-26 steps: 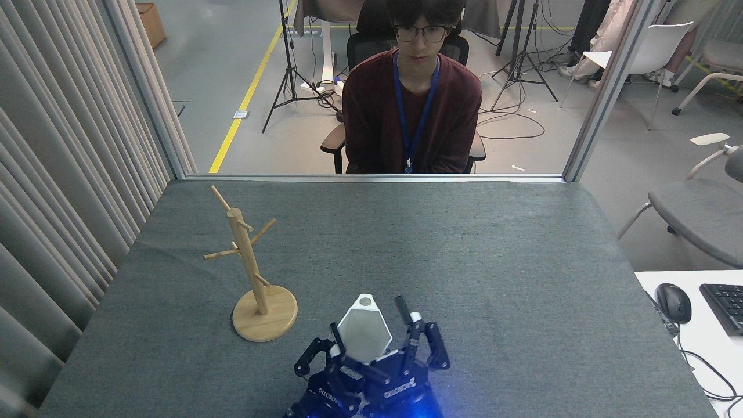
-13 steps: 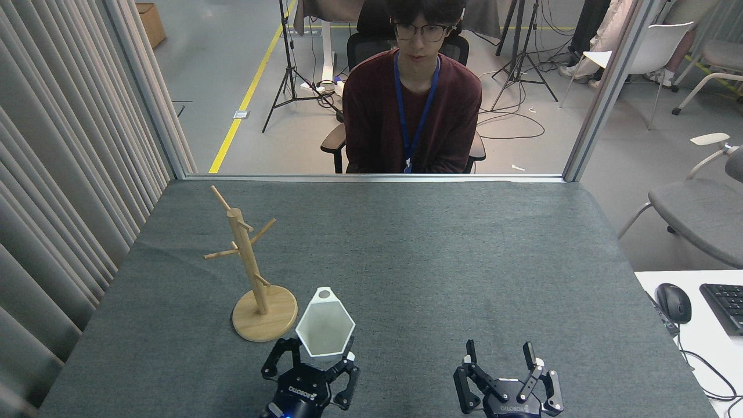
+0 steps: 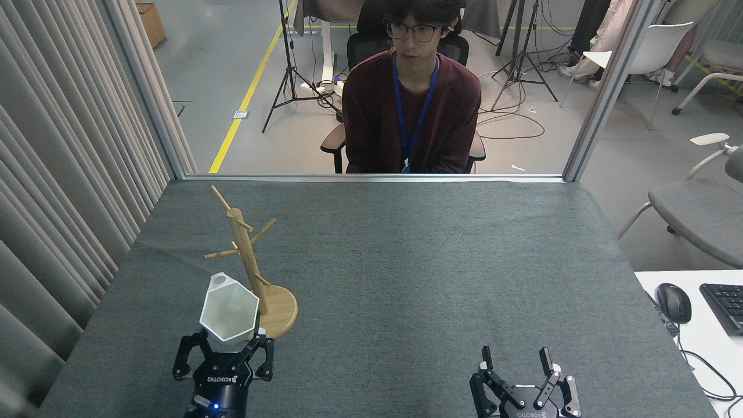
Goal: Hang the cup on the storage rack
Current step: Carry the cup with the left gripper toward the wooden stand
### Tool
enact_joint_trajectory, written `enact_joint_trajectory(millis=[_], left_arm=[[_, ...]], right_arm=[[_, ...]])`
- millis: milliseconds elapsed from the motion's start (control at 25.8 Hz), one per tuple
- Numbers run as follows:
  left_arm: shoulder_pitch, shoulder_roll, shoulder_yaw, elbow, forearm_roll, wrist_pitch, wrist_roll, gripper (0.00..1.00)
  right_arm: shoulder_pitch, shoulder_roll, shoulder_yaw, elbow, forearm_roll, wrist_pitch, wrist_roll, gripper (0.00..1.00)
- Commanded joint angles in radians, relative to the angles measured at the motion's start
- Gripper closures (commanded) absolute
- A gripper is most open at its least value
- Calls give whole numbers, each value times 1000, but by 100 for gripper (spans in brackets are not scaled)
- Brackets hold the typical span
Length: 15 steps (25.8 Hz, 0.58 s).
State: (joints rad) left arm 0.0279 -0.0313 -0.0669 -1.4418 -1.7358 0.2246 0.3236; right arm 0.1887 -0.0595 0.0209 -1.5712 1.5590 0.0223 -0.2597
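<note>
Your cup is off the table and in the air, its hexagonal mouth facing up toward the camera and its tab with the round hole pointing away from you, toward the far side. The left gripper has it by the lower body, fingers closed around the tapering base. That means the pickup is done; the hanging itself is not.

In this view the cup overlaps the left half of the storage rack's round base and sits just left of the post, but it probably hangs in front of the rack rather than touching it; the view from above does not settle the depth. No peg passes through the hole. The nearest low peg stub is just right of the cup's rim, while the longer left-pointing peg is above the tab.

What remains for you: line the hole up with 1 peg tip, slide it on, then let go.

Your right gripper is well apart at the near right, fingers spread wide and holding nothing. A seated person waits beyond the table.
</note>
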Motion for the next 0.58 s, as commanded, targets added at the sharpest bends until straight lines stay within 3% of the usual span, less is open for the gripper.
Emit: enact_joint_trajectory(millis=[0,310,543], left_arm=[[-11,-13,10,37,-62,84,-8,42],[-103,-15,121,142,-82,90,-15,42],[-157,2,139,170,-82,87,-15,41]], right_arm=[[-2,0,1,0,4,-1,0,1],[-2,-2,1,3,4,-2,0,1],[-8,-2,1,5,7,-2,0,1]])
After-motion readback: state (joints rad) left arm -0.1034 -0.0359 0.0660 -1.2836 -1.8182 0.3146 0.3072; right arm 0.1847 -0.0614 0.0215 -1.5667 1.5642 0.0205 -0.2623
